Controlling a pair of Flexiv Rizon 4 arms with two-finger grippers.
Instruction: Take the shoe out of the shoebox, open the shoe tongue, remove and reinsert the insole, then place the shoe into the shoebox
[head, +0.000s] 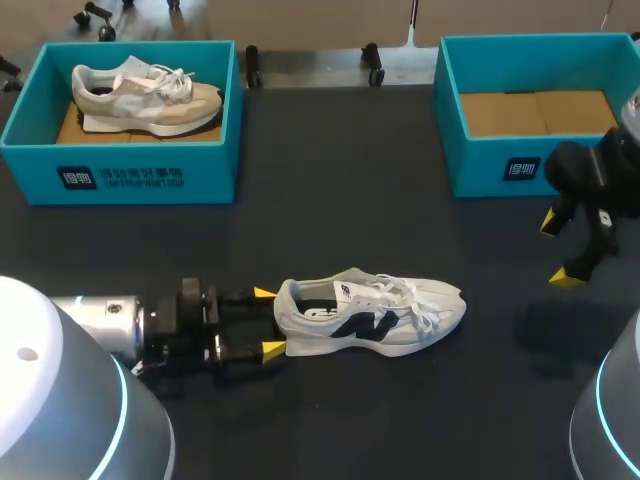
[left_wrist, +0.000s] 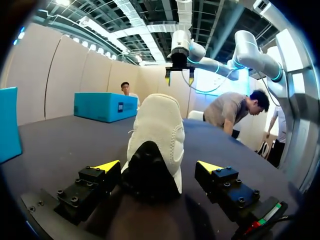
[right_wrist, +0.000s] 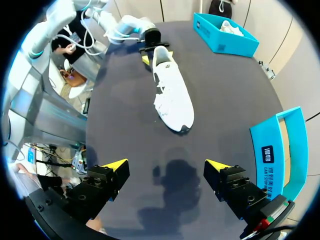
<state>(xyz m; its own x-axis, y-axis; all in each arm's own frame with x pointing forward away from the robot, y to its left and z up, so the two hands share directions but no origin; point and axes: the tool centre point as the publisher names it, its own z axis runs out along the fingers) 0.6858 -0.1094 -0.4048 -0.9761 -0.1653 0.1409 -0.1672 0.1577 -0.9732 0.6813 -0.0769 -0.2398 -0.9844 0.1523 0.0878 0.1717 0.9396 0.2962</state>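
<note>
A white shoe (head: 370, 315) with a dark side logo lies on its sole in the middle of the black table, toe to the right. My left gripper (head: 268, 321) is open at table level, with its yellow tips either side of the heel. In the left wrist view the heel (left_wrist: 152, 150) sits between the fingers (left_wrist: 105, 167) with gaps on both sides. My right gripper (head: 560, 250) hangs open and empty above the table's right side, in front of the empty teal shoebox (head: 500, 165). From the right wrist view the shoe (right_wrist: 172, 90) lies well ahead of the right gripper (right_wrist: 167, 165).
A second teal shoebox (head: 120, 175) at the back left holds a beige shoe (head: 145, 95). Both boxes stand along the far edge. Bare black tabletop lies between the white shoe and the boxes.
</note>
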